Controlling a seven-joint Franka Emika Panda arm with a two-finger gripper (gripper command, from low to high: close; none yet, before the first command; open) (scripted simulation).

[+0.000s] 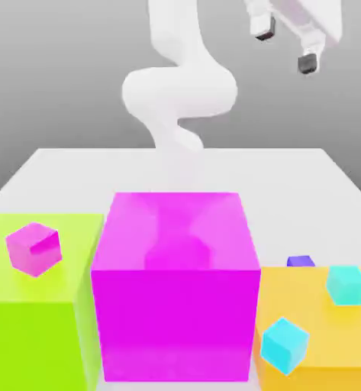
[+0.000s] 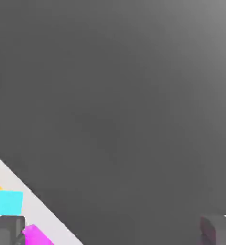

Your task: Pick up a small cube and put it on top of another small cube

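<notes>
The small cube [image 1: 300,261] is a tiny dark violet-blue block on the white table, mostly hidden behind the orange block on the exterior view's right. High above the table, at the upper right of the exterior view, my gripper [image 1: 287,47] hangs open with nothing between its dark fingertips [image 1: 308,63]. In the hand view the gripper [image 2: 112,232] has its two grey fingertips [image 2: 7,229] far apart. Two cyan small cubes [image 1: 346,285] [image 1: 284,345] rest on the orange block. One cyan cube [image 2: 8,202] appears in the hand view.
A large magenta block [image 1: 175,286] stands at the front centre of the white table [image 1: 290,183]. A large lime-green block [image 1: 30,321] at the exterior view's left carries a small magenta cube [image 1: 34,248]. The orange block [image 1: 320,336] sits at the right.
</notes>
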